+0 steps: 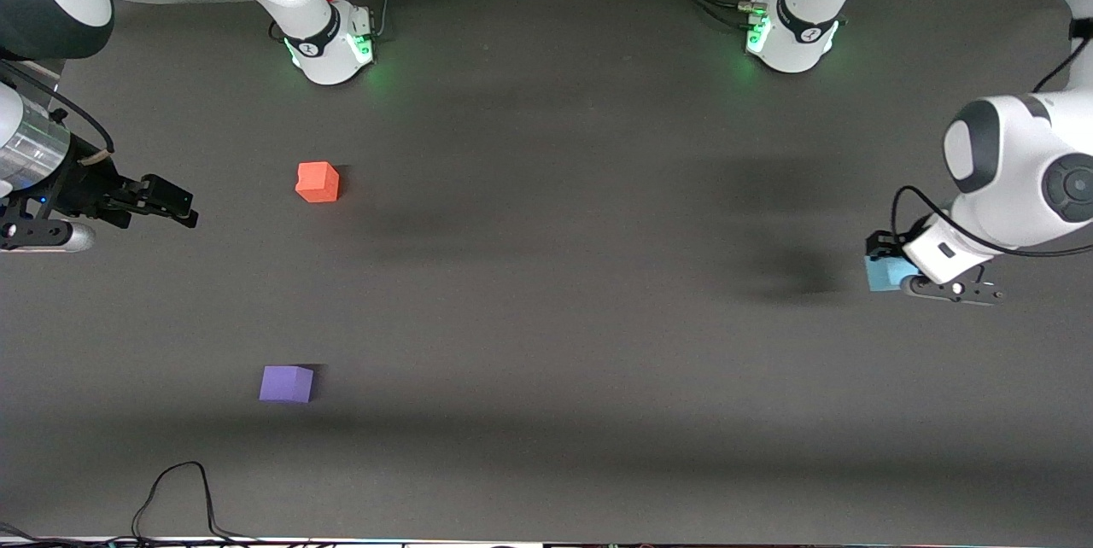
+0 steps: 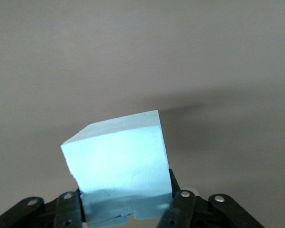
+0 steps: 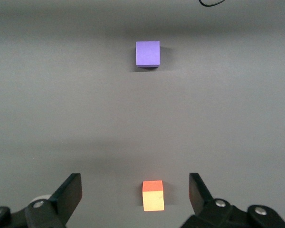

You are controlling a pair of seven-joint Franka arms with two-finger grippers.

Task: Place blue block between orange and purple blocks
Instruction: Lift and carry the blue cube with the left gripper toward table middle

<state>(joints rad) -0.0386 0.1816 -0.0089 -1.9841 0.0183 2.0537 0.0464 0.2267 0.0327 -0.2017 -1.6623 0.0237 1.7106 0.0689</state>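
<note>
My left gripper is shut on the light blue block and holds it over the table at the left arm's end. In the left wrist view the blue block sits between the two fingers, with its shadow on the table below. The orange block lies toward the right arm's end. The purple block lies nearer the front camera than the orange one. My right gripper is open and empty, up in the air at the right arm's end. Its wrist view shows the orange block and the purple block.
The two arm bases stand along the table's edge farthest from the front camera. A black cable loops on the table at the near edge, nearer the camera than the purple block.
</note>
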